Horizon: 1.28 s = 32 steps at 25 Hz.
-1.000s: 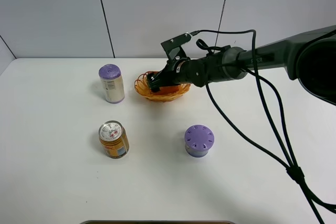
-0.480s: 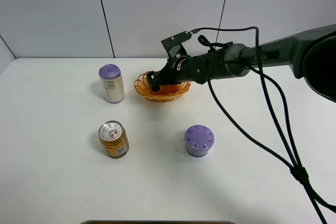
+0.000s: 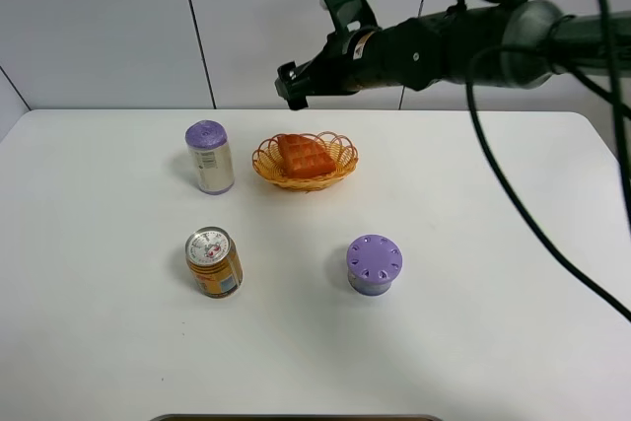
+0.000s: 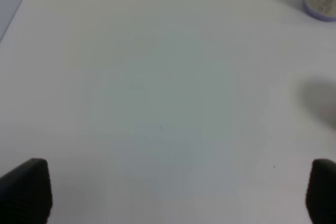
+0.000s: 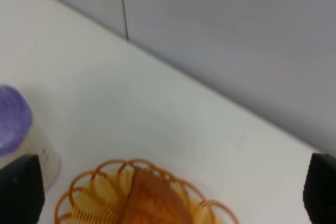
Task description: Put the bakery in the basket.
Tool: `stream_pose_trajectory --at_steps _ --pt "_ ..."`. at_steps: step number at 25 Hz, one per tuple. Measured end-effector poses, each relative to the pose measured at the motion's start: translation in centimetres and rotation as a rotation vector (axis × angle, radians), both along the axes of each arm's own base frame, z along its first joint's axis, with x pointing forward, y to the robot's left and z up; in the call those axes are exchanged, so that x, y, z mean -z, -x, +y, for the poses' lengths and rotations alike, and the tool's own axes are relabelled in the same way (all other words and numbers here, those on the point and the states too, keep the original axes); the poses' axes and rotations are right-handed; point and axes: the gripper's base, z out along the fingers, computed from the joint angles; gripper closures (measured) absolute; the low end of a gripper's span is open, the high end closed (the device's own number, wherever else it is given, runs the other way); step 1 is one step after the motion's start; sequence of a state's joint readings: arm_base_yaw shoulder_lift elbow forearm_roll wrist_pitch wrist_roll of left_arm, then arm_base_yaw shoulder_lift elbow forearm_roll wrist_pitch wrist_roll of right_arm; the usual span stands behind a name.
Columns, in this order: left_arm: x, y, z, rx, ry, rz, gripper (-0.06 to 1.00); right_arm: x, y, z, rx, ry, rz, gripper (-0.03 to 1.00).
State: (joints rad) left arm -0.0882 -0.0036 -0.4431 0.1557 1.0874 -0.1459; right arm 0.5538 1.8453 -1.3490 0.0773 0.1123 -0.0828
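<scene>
The bakery, an orange-brown waffle wedge (image 3: 302, 154), lies inside the orange-yellow wicker basket (image 3: 264, 158) at the back middle of the table. My right gripper (image 3: 289, 85) is open and empty, raised well above the basket and a little behind it. In the right wrist view the gripper (image 5: 170, 190) shows two dark fingertips (image 5: 20, 190) wide apart, with the basket rim (image 5: 79, 195) and the waffle (image 5: 152, 203) far below. My left gripper (image 4: 168, 190) is open and empty over bare white table; it does not show in the exterior view.
A purple-topped white can (image 3: 209, 156) stands left of the basket; it also shows in the right wrist view (image 5: 16, 124). An orange can (image 3: 214, 262) stands at the front left. A purple round lidded container (image 3: 374, 264) stands at the front middle.
My right gripper has let go of the waffle, which now lies in the basket, and has risen up and back away from the basket.
</scene>
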Motion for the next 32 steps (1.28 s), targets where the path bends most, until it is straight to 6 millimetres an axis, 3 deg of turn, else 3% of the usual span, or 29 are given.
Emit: stream_pose_trajectory --at_steps 7,15,26,32 --pt "0.0 0.0 0.0 0.0 0.0 0.0 -0.04 -7.7 3.7 -2.2 -0.019 -0.012 -0.088 -0.02" --pt "0.0 0.0 0.0 0.0 0.0 0.0 -0.04 -14.0 8.9 -5.7 -0.026 0.026 -0.133 -0.02" --pt "0.0 0.0 0.0 0.0 0.0 0.0 -0.04 -21.4 18.0 -12.2 0.031 0.034 -0.297 -0.02" --pt "0.0 0.0 0.0 0.0 0.0 0.0 -0.04 -23.5 22.9 -16.5 0.118 0.061 -0.365 -0.02"
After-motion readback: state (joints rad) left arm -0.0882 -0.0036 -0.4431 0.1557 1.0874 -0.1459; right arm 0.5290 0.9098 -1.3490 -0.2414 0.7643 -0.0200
